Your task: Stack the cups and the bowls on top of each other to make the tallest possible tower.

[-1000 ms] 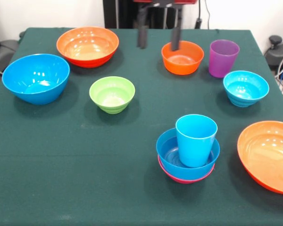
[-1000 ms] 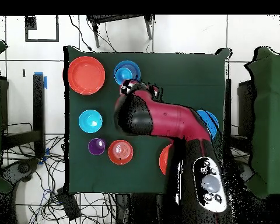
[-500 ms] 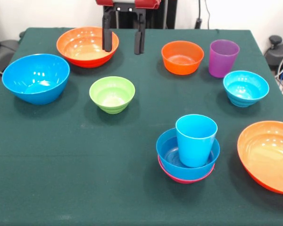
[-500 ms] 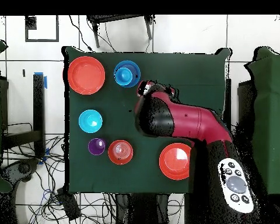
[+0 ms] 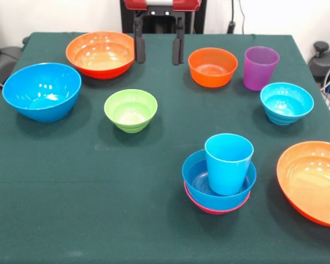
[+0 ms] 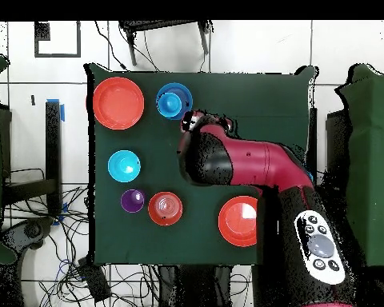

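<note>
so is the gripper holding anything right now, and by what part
Nothing is held. The gripper hangs open above the table's far side, with only bare cloth showing between its fingers, between two orange bowls.

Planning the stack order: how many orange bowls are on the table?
3: a large orange bowl at the far left, a small orange bowl far centre beside the purple cup, and another large orange bowl at the near right edge.

Table [image 5: 88, 181] draped in dark green cloth, with the vessels resting directly on it, except the blue cup and the blue bowl under it, which are stacked on a pink bowl.

From the green bowl [image 5: 130, 109]: large blue bowl [image 5: 42, 90] at 9 o'clock, orange bowl [image 5: 102, 53] at 11, small orange bowl [image 5: 212, 66] and purple cup [image 5: 260, 67] at 2, cyan bowl [image 5: 286, 102] at 3, the tower [image 5: 219, 180] at 4, another orange bowl [image 5: 312, 180] at 4.
</note>
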You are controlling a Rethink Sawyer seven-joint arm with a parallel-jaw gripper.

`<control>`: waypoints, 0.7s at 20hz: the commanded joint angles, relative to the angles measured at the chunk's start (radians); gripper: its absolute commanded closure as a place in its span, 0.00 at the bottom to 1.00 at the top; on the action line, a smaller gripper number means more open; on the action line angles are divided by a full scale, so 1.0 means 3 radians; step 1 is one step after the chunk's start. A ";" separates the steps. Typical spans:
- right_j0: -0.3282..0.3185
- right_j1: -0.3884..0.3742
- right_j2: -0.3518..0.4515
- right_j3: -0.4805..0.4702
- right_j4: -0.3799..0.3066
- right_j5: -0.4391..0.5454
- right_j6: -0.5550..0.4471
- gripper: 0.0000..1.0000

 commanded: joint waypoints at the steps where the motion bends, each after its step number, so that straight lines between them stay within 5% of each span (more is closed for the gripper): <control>1: -0.0083 0.0288 0.0389 0.0169 -0.0380 0.0431 -0.0582 0.00; 14: -0.0239 0.0427 0.0425 0.0566 -0.0779 -0.0006 -0.0292 0.00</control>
